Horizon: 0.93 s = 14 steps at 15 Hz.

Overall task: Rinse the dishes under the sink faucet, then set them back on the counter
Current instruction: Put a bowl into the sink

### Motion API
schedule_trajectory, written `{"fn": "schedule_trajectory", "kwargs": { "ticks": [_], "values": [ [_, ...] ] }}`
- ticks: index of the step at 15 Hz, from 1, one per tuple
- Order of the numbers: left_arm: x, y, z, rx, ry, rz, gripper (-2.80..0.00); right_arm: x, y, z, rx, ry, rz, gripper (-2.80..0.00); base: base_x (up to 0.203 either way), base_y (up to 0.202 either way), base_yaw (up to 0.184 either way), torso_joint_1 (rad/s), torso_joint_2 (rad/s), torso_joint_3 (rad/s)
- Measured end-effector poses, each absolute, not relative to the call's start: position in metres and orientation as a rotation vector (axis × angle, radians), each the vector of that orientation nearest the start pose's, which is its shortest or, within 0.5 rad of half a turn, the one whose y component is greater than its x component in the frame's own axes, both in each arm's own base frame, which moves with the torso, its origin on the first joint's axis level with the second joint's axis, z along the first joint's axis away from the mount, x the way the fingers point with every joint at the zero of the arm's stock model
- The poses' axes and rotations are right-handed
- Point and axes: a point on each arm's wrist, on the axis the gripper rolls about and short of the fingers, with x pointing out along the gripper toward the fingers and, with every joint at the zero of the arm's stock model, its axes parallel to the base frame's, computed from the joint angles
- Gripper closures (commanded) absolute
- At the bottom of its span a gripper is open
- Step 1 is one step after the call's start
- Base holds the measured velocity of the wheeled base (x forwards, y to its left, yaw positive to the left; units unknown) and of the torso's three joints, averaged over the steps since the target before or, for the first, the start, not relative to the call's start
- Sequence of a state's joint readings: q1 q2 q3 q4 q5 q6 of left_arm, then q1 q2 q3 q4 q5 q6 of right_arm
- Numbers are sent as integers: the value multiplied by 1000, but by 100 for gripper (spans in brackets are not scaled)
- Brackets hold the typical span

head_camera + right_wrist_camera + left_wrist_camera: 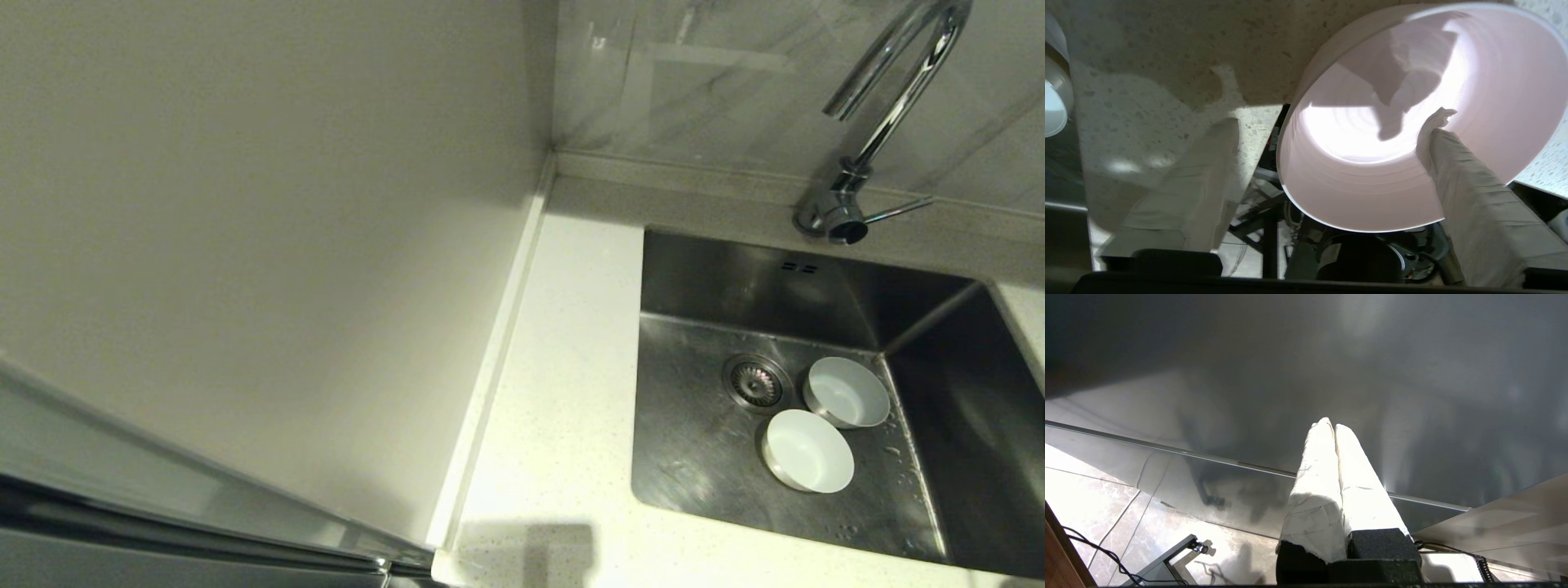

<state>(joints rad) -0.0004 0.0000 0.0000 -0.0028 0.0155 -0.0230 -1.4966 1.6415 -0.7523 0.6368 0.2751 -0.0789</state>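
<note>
While the right gripper (1331,163) is straddling the pink bowl's (1494,81) rim, fingers (1470,179) spread, one inside, the bowl is overhanging the tabletop (1167,49) edge; left gripper (1333,428) is hanging parked, fingers pressed together.

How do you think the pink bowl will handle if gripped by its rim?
The pink bowl looks rigid and glossy, so it may slip between the right gripper's cloth-wrapped fingers, one of which sits inside the rim. It seems thin-walled and light, and would probably break if dropped. The left gripper is parked, shut.
</note>
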Motion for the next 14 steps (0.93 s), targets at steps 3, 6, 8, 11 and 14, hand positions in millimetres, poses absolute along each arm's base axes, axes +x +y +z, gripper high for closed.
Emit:
{"fn": "schedule_trajectory", "kwargs": {
  "ticks": [3,6,8,11,14],
  "values": [
    [-23,0,76,-23,-3,15,0,21,-194,110,1157,1048,-899,0,0,0,0,0,0,0],
    [-23,0,76,-23,-3,14,0,21,-193,111,1156,1035,-885,0,0,0,0,0,0,0],
    [-23,0,76,-23,-3,14,0,21,-190,114,1146,1030,-888,0,0,0,0,0,0,0],
    [-23,0,76,-23,-3,14,0,21,-185,121,1109,1012,-894,0,0,0,0,0,0,0],
    [-23,0,76,-23,-3,14,0,21,-175,127,1071,1002,-890,0,0,0,0,0,0,0]
  ]
}}
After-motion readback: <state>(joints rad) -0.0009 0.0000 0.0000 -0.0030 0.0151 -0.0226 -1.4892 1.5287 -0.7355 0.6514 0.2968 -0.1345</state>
